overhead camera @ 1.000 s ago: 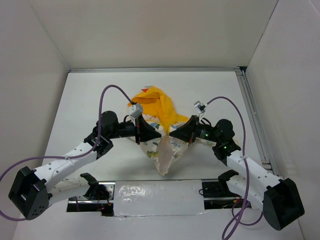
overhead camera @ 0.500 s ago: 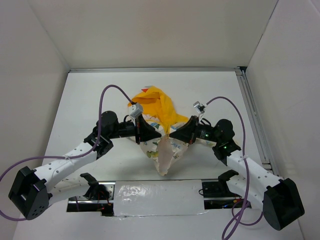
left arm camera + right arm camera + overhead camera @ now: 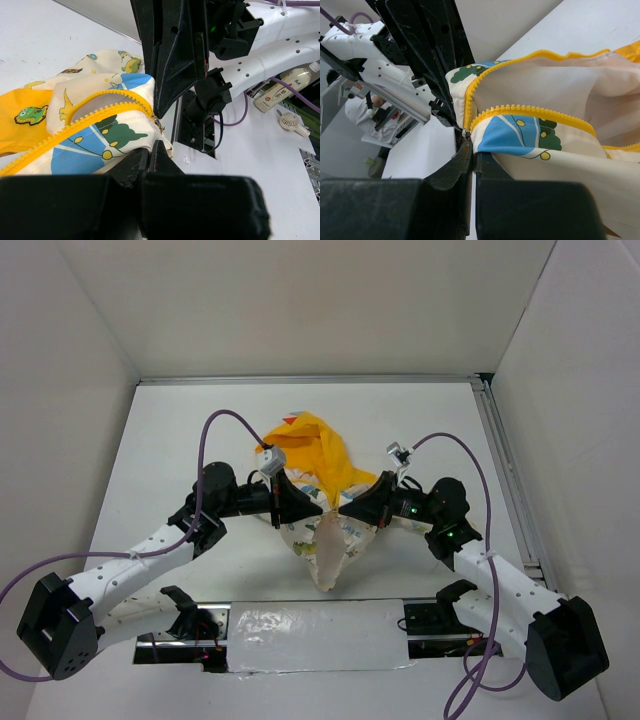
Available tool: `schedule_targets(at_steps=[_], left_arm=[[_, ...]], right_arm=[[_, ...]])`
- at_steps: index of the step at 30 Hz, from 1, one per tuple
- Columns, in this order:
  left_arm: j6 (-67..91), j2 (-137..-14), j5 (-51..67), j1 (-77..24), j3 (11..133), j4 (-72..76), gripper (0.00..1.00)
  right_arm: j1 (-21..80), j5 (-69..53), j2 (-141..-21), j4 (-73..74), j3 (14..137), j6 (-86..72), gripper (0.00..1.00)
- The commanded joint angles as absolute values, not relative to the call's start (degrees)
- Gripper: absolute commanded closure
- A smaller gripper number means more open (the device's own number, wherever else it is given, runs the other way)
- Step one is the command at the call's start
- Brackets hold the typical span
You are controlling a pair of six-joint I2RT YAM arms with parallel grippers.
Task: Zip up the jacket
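The jacket is held up off the white table at its middle, yellow hood at the back, cream printed body hanging down toward the front. My left gripper is shut on the jacket's left front edge. My right gripper is shut on the right front edge, close against the left one. In the left wrist view the fingers pinch the printed fabric just below the yellow zipper. In the right wrist view the fingers clamp the hem at the zipper's lower end.
White walls box in the table on three sides. A metal rail runs along the right edge. A silver-taped plate lies between the arm bases. A bottle and a small fan lie beyond the table's near edge.
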State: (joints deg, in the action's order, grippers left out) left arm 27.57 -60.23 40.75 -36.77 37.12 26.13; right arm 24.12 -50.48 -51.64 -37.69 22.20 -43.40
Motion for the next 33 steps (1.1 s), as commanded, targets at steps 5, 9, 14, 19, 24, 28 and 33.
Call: schedule_targets(at_steps=[5,9,14,19,24,28,33], left_arm=[[27.51,-60.47,40.52,-36.47,37.97,30.15,1.0],[27.69,-61.0,40.69,-36.47,38.23,30.32,1.0],[27.51,-60.03,40.08,-36.47,37.44,30.15,1.0],[26.81,-58.89,40.43,-36.47,37.09,29.79,1.0],[26.37,-59.5,41.04,-36.47,37.62,29.0,1.0],[26.28,-59.68,41.66,-36.47,37.53,29.09,1.0],[26.63,-59.94,41.49,-36.47,36.74,29.71,1.0]], right_arm=[[24.34,-52.73,-52.47,-38.59,26.19,-42.45,1.0],[24.26,-52.3,-51.86,-37.44,25.58,-41.75,1.0],[24.17,-51.24,-51.94,-36.39,25.84,-41.13,1.0],[24.17,-51.86,-52.73,-36.65,26.02,-41.4,1.0],[24.17,-51.59,-52.21,-37.88,25.75,-42.19,1.0],[24.17,-51.86,-52.12,-38.5,26.19,-42.63,1.0],[24.17,-53.17,-52.47,-38.5,27.07,-42.98,1.0]])
